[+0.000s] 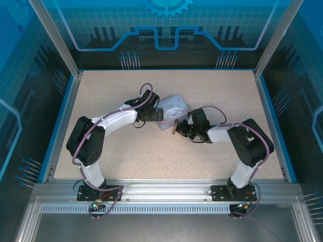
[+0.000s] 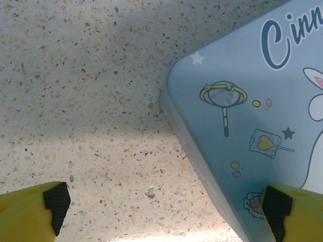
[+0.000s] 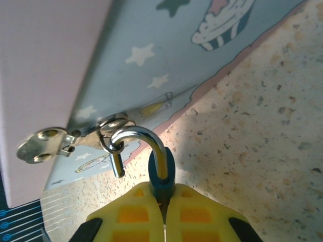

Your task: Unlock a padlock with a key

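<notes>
My right gripper (image 3: 164, 204) is shut on the dark bluish-grey body of the padlock (image 3: 162, 174). Its silver shackle (image 3: 146, 137) stands sprung, its free end hanging outside the body and hooked through the metal ring of the tin's hasp (image 3: 43, 146). In the top view the right gripper (image 1: 177, 127) sits at the near corner of the pastel-blue cartoon tin (image 1: 172, 107). My left gripper (image 2: 166, 201) is open low over the table, one finger over the tin's corner (image 2: 252, 116), nothing between its pads. From above, the left gripper (image 1: 157, 115) is at the tin's left side. The key is hidden.
The speckled beige table (image 1: 121, 151) is bordered by a blue rim and glass walls (image 1: 65, 96). Both arms bend inward and meet around the tin at the table's middle, with open floor towards the front and the sides.
</notes>
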